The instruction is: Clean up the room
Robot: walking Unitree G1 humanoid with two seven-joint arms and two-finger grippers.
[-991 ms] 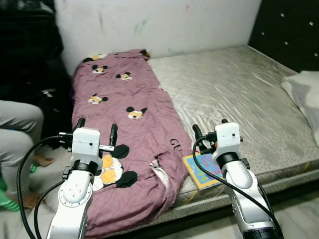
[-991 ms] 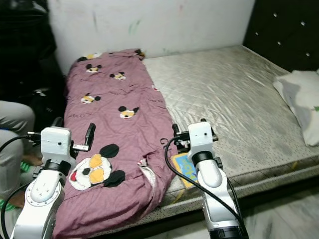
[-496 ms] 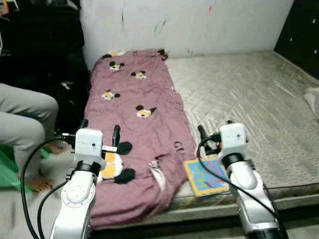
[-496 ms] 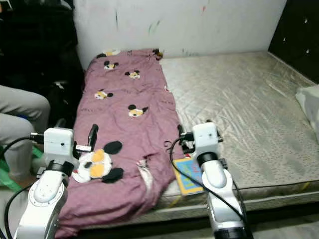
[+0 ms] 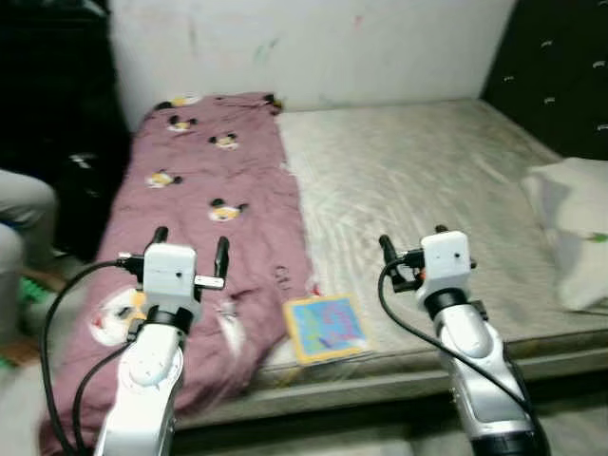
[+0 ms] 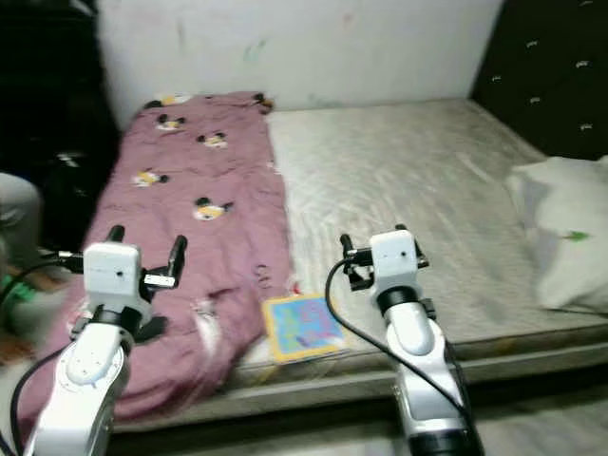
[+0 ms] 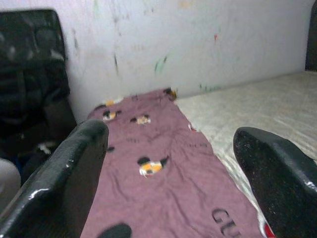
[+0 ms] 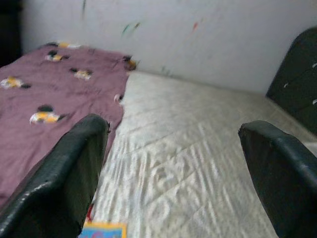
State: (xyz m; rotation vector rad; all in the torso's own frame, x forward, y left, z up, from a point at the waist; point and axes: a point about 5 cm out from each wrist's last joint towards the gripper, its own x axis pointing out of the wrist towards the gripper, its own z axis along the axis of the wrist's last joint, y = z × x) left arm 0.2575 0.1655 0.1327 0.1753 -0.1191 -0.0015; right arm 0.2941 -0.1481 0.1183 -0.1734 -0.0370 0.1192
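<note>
A purple blanket (image 5: 190, 190) with cartoon mouse prints lies crumpled along the left side of a bare grey mattress (image 5: 408, 180) and hangs over its front edge. A colourful picture book (image 5: 323, 328) lies flat near the mattress's front edge, just right of the blanket. A white pillow (image 5: 570, 228) rests at the right. My left gripper (image 5: 190, 245) is held open above the blanket's front part and holds nothing. My right gripper (image 5: 411, 242) is open above the mattress, right of the book. In the left wrist view the open fingers (image 7: 64, 183) frame the blanket (image 7: 148, 168).
A person's grey-clad leg (image 5: 19, 204) is at the far left beside the bed. Dark furniture (image 5: 57, 95) stands behind it against the white wall (image 5: 304, 47). A black padded headboard (image 5: 560, 76) rises at the back right. The floor (image 5: 570, 427) runs along the bed's front edge.
The camera has swung to the right, so the bed sits further left in view and the pillow shows again. Both arms keep the same raised pose with fingers apart.
</note>
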